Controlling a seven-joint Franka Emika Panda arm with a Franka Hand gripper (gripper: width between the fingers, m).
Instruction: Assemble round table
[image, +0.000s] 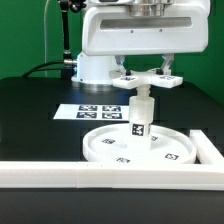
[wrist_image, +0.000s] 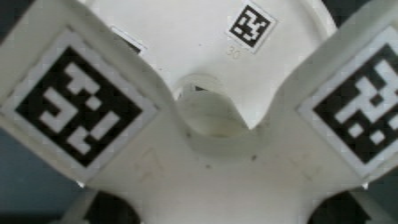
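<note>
By the near edge of the tabletop (image: 30, 120), the round disc (image: 100, 148) lies flat, and the cross base (image: 166, 81) sits atop the upright leg (image: 141, 115) under the hand (image: 148, 69), which grips the base, so a tilted base could likely jam or topple the leg.

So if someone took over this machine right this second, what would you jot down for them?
Gripper: down at the cross-shaped base; it is closed on the base.
Parts: the round disc lies flat on the table next to the border wall. The leg stands upright at the disc's centre, and the cross-shaped base is at its top.
Done: all three parts look stacked.
Left: probably check the base is seated firmly, then let go and lift the arm away.
</note>
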